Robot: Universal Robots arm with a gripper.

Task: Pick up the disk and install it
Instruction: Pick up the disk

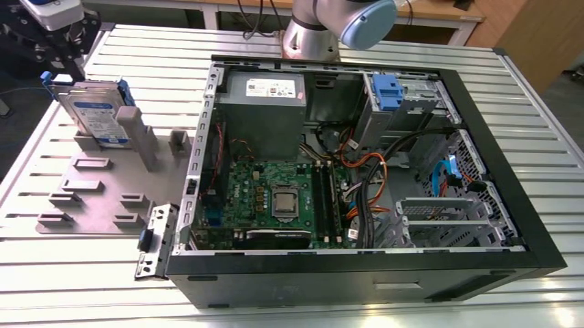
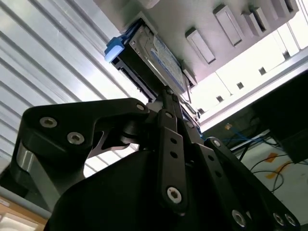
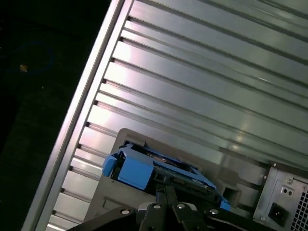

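Setting was a robotics lab bench. A ribbed aluminium table [image 1: 82, 287] carried an opened computer case [image 1: 347, 270] with its motherboard [image 1: 264, 198] exposed, a grey fixture plate [image 1: 100, 195] at frame left, a robot arm [image 1: 319, 31] at top centre, and a wooden desk [image 1: 429, 12] behind.

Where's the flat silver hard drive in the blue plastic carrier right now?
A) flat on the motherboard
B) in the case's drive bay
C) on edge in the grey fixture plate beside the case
C: the hard drive stands on edge in the grey fixture plate, outside the open black computer case.
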